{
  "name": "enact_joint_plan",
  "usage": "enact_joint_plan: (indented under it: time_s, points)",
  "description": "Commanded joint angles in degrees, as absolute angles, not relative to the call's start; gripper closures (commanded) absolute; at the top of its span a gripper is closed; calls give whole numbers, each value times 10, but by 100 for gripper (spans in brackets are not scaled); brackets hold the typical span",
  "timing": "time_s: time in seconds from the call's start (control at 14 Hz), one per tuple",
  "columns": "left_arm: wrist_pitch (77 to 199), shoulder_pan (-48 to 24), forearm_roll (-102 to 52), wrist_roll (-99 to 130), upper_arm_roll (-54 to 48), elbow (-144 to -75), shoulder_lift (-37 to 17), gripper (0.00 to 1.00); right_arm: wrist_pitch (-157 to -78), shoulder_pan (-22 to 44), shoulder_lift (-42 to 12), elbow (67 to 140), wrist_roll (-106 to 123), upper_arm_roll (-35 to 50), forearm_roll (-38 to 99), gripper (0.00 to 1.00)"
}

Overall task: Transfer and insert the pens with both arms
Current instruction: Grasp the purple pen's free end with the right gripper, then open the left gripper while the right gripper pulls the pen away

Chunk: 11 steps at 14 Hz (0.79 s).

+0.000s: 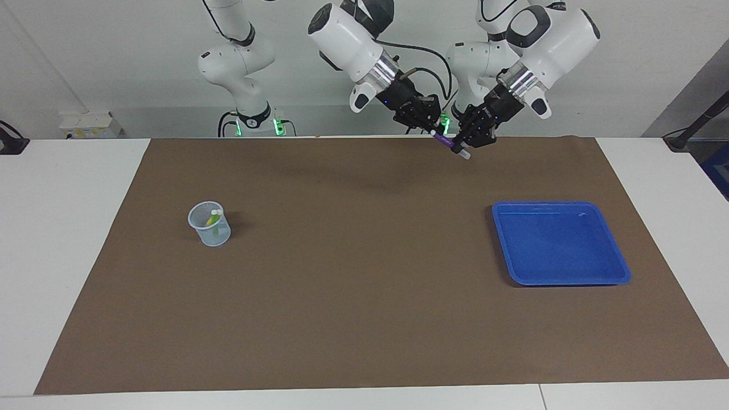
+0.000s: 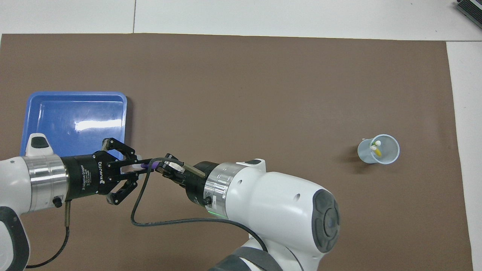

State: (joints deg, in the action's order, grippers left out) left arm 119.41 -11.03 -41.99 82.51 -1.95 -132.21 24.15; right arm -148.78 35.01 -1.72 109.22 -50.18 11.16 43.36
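- A brown mat (image 1: 364,296) covers most of the white table (image 1: 62,256).
- The right arm (image 1: 350,37) and the left arm (image 1: 549,37), both large and white with silver wrist rings, slope down toward each other above the edge of the mat nearest the robots.
- A blue tray (image 1: 618,267), oblong with rounded corners and a raised rim, lies flat on the mat toward the left arm's end of the table.
- A pale translucent cup (image 1: 209,225) stands upright on the mat toward the right arm's end, well apart from the tray.
- The left gripper (image 1: 462,144) is up in the air over the mat beside the tray's near corner, its fingertips pinched on the purple pen.
- The right gripper (image 1: 436,131) faces it, tip to tip, and is clamped on the same pen at the other end, so both grippers hold it at once.
- The purple pen (image 1: 450,143) is a slim stick spanning the short gap between the two grippers, tilted, with its pale whitish end (image 1: 465,154) poking out low past the left gripper.
- The yellow pen (image 2: 376,151) and the green pen (image 2: 375,143) stand leaning inside the cup, each showing a whitish tip at the top.
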Motion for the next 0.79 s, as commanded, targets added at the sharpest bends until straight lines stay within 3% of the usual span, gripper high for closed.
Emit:
enact_joint_plan:
  time_s: [0.0,0.07,0.14,0.43,0.72]
  points:
    - [1199,-117,-430,835,-14,-1333,264,93,-1492,345,-20,1097,-498,112,444,100]
    - [1201,-117,-431,835,-14,-1332,264,76,-1492,345,-20,1097,-498,112,444,100]
    - [1202,-117,-431,835,-14,-1332,264,48,-1492,345,-20,1096,-498,112,444,100]
    - [1200,-117,-431,835,-14,-1332,264,43,-1463,331,-19,1096,-453,112,440,100]
    - [1196,-117,-428,827,-14,-1332,264,45,-1339,281,-7,1095,-312,108,432,100]
